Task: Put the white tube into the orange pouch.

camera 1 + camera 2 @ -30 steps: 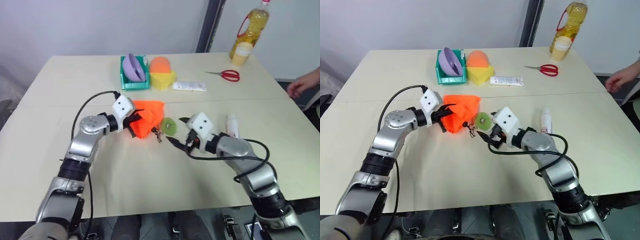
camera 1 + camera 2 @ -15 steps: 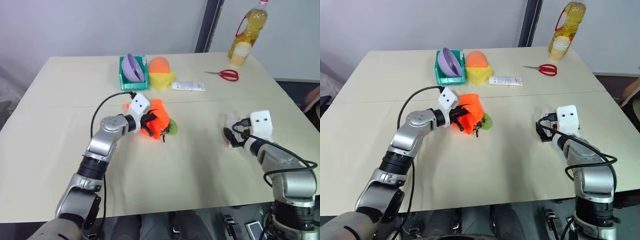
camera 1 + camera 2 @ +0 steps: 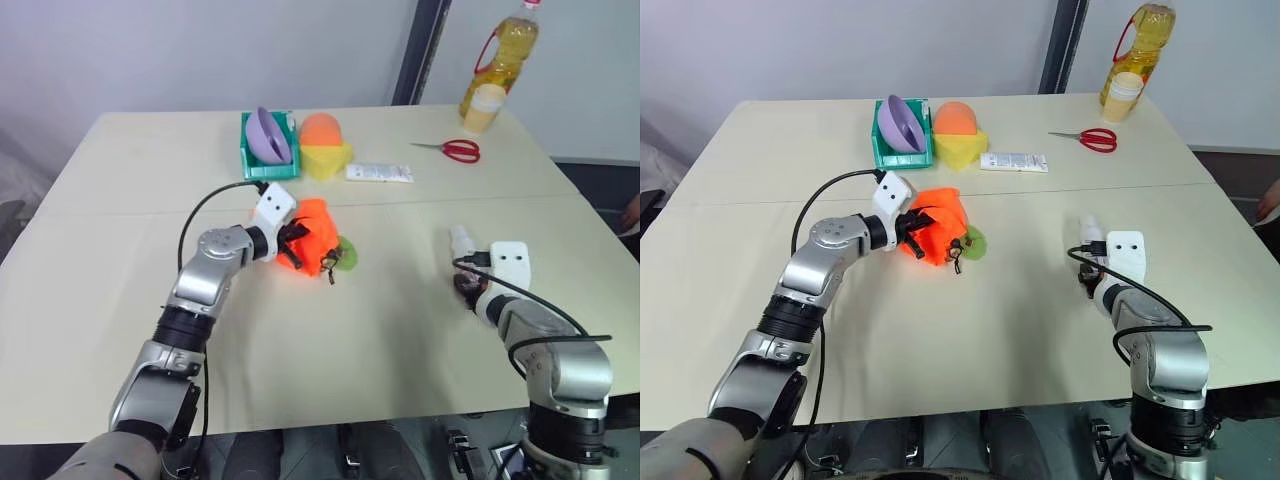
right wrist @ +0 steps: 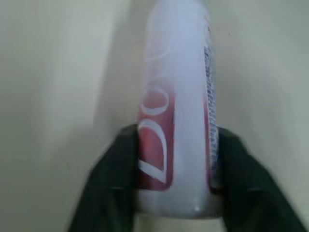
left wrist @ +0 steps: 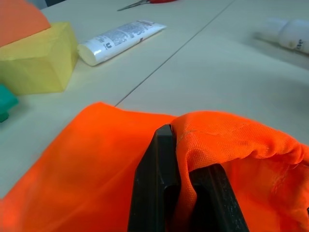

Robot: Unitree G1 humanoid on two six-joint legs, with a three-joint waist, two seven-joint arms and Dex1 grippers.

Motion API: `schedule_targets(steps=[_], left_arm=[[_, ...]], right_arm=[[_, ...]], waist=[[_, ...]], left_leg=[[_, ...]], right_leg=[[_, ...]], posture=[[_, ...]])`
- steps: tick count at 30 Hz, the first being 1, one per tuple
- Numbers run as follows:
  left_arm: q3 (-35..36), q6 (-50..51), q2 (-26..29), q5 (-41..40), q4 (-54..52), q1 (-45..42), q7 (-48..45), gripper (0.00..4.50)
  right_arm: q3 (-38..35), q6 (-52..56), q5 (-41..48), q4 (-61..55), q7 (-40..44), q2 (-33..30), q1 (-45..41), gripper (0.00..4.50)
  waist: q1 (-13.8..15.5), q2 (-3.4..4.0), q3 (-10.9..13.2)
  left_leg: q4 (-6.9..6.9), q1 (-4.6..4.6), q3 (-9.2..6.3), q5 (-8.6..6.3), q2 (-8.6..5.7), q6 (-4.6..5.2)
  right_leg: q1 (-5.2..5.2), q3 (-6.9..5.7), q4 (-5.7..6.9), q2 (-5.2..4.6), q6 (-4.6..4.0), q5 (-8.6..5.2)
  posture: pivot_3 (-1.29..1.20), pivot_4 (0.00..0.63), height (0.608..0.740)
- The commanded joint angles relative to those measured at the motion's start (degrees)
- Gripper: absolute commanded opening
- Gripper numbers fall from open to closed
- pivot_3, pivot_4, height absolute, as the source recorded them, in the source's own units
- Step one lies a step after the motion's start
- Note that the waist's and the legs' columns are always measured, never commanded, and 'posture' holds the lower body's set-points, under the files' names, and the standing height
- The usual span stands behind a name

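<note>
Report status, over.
Left tool shut on bright orange fabric pouch. Right tool straddling small white cylindrical tube on table. Green disc between them.

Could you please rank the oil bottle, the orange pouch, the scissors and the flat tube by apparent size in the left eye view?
1. Oil bottle
2. Orange pouch
3. Scissors and flat tube: alike, unranked.

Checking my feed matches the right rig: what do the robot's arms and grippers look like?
Both arms are silver-grey metal with black joint sections and a loose black cable. Each wrist carries a white box; the left gripper and right gripper have two black fingers.
</note>
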Motion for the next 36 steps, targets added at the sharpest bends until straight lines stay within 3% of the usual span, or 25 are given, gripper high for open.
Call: schedule_targets(steps=[1,8,16,25,36], left_arm=[[1.47,-0.41,0.5,-0.78,-0.38,-1.69,-0.37,0.0],[1.49,-0.81,0.7,-0.82,0.29,-2.22,-0.8,0.0],[1.93,-0.43,0.47,-2.23,1.87,-3.24,-1.93,0.0],[0.35,1.08,1.02,-2.66,0.22,-3.66,-5.62,0.0],[-0.16,3.5,1.96,-3.66,-2.36,-3.17,-9.26,0.0]], right_arm=[[2.43,-6.27,0.51,-5.17,5.49,-5.09,-0.11,1.96],[2.1,-10.88,2.12,-5.98,9.78,-7.29,0.23,1.96],[7.59,-15.11,13.98,-17.21,25.89,-11.67,3.06,1.96],[19.28,-13.75,13.94,-15.85,26.48,-11.47,-2.26,1.96],[24.81,-7.93,11.82,-10.69,21.67,-9.67,-7.23,1.96]], waist=[[-0.03,0.0,0.0],[0.07,0.0,0.0],[-0.02,-0.02,0.01],[0.15,-0.02,0.01],[0.13,-0.02,0.01]], left_leg=[[-0.02,0.0,-0.01,0.0,0.0,0.0],[-0.02,-0.01,-0.01,0.0,-0.01,0.0],[-0.1,0.01,-0.04,0.0,-0.02,0.0],[-0.08,0.0,-0.04,0.0,-0.02,0.0],[-0.08,-0.01,-0.03,0.0,-0.02,0.0]], right_leg=[[0.0,0.0,0.0,0.0,0.01,-0.01],[0.0,0.0,-0.01,0.0,0.04,-0.02],[0.0,-0.01,-0.04,0.01,0.09,-0.06],[0.01,-0.01,-0.05,-0.01,0.07,-0.06],[0.0,-0.01,-0.06,-0.02,0.07,-0.06]], posture=[[0.0,0.15,0.726],[0.0,0.15,0.726],[0.0,0.15,0.726],[0.0,0.15,0.726],[0.0,0.15,0.726]])
